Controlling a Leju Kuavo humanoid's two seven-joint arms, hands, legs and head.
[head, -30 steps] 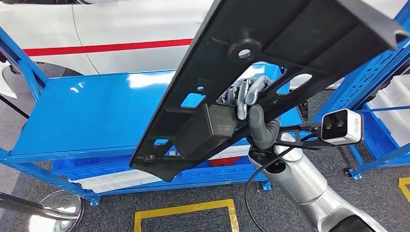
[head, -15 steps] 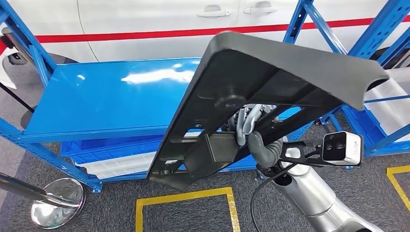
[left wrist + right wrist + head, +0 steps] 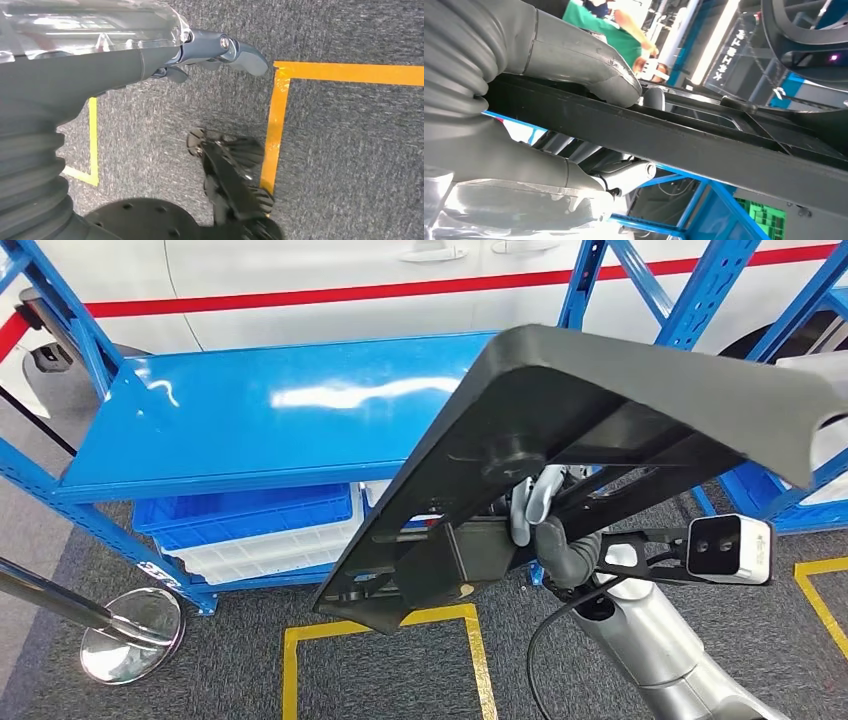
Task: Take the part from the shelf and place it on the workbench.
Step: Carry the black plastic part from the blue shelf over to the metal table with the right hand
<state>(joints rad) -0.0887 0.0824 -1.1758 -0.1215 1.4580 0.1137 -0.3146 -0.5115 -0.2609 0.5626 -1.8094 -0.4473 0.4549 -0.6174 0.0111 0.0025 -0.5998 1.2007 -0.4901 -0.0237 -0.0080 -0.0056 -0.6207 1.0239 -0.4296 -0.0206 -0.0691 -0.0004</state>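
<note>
Blue shelf rack [image 3: 260, 415] straight ahead, glossy top deck bare in the middle, white car body with a red stripe [image 3: 330, 292] behind it. Big black plastic part [image 3: 560, 430] held up in the air in front of the rack, tilted, long axis running from low near the floor marking up toward the right; off the shelf, resting on nothing. Right hand [image 3: 540, 510] gripping the part from underneath through one of its openings, pale fingers [image 3: 520, 515] hooked over a rib, thumb [image 3: 589, 60] pressed on a black bar of the part in the right wrist view. Blue and white bins [image 3: 250, 530] stacked on the lower deck. Yellow tape outline [image 3: 385, 640] on grey carpet below the part. Chrome post base [image 3: 130, 635] at lower left. Left hand [image 3: 210, 50] hanging over the carpet, fingers loosely curled, holding nothing.
</note>
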